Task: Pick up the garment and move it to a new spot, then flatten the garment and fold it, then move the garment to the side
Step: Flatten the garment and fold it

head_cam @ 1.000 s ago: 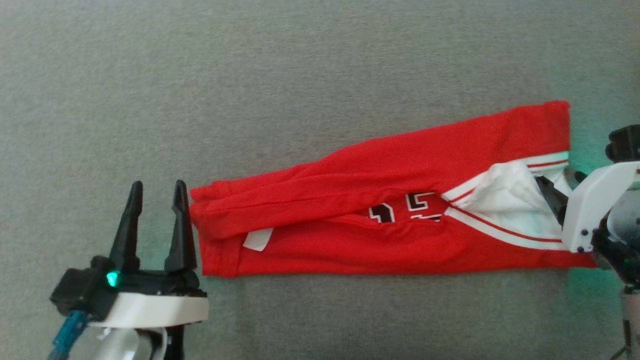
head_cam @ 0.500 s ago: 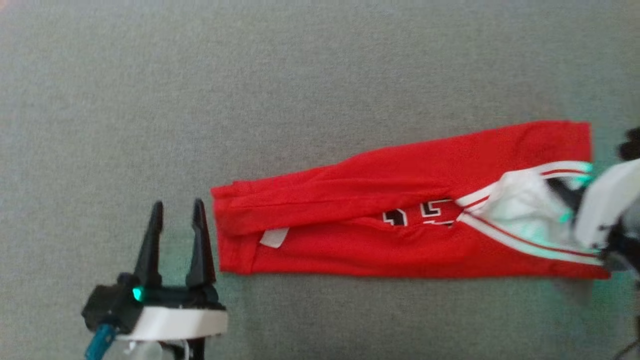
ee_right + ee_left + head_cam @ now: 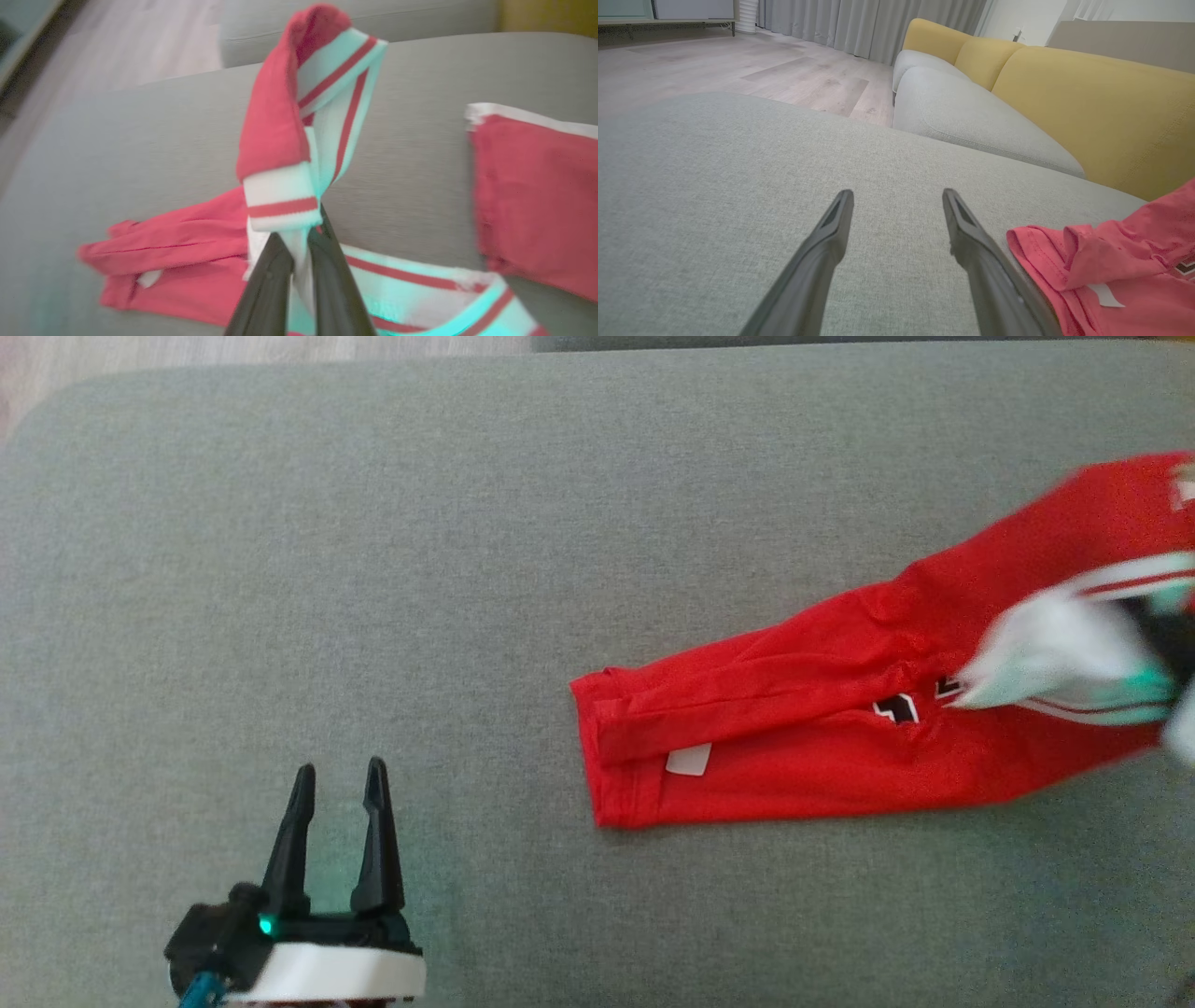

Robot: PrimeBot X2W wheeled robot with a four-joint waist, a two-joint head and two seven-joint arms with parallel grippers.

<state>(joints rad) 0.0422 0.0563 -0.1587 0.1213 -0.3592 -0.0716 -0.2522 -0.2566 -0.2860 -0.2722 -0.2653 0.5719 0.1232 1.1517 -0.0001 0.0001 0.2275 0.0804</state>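
item: red garment (image 3: pixel 794 747), folded long, on the right of the grey cushion (image 3: pixel 373 569), trimmed end pinched by the closed right gripper (image 3: pixel 299 233), probably for folding over; left gripper (image 3: pixel 339 767) spread empty, near left.

Red garment (image 3: pixel 840 747) with white, red-striped trim on a grey cushion (image 3: pixel 373 569).

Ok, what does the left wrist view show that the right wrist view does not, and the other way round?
Left wrist view: the left hand, open and empty above the grey cushion, beside the hem of the red jersey, with grey curtains far behind. Right wrist view: the right hand shut on the jersey's white, red-striped trim, which stands raised off the cushion. Both: the red jersey lying on the grey cushion.
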